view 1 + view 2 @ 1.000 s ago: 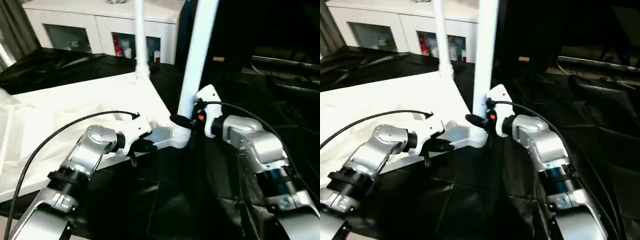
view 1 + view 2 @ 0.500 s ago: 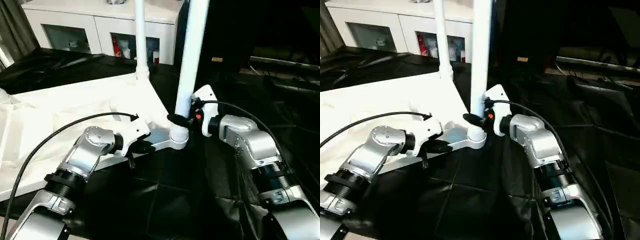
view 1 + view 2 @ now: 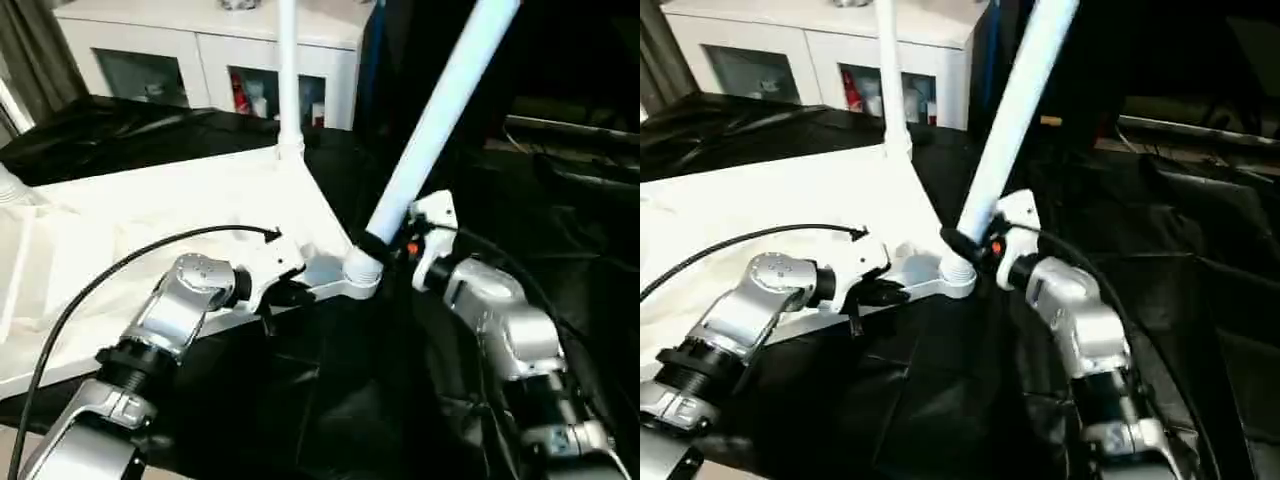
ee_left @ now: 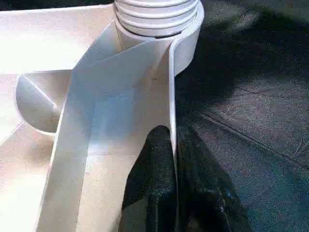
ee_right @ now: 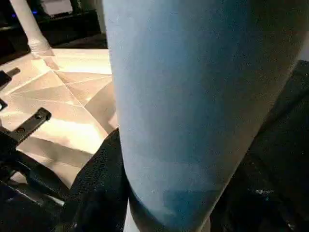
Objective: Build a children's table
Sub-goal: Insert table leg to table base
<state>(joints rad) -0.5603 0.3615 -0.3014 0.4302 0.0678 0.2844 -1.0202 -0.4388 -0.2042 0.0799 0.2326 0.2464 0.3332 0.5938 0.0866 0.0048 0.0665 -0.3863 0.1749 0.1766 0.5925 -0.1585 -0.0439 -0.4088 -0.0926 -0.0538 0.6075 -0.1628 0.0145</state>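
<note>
Tilted now: the leg (image 3: 435, 125) that stood close to upright a second ago leans hard toward your right, top swung away from the cabinet (image 3: 215, 50), while its ribbed foot sits at the near corner socket (image 3: 362, 272) of the tabletop (image 3: 150, 215). You look to be working that foot around in the socket, probably hunting for the angle where it seats or threads. Your right gripper (image 3: 385, 243) wraps the leg low down, just above the socket, black fingers clasped on either side of the tube, so the leg rises straight out of your grip. Your left gripper (image 4: 172, 159) is pinched tight on the tabletop's thin rim a short way back from that corner, one finger each side of the wall; that reads as bracing, keeping the top from sliding on the black cloth (image 3: 330, 400) while the right arm levers. At the far corner another leg (image 3: 288, 75) already stands upright in its socket.
</note>
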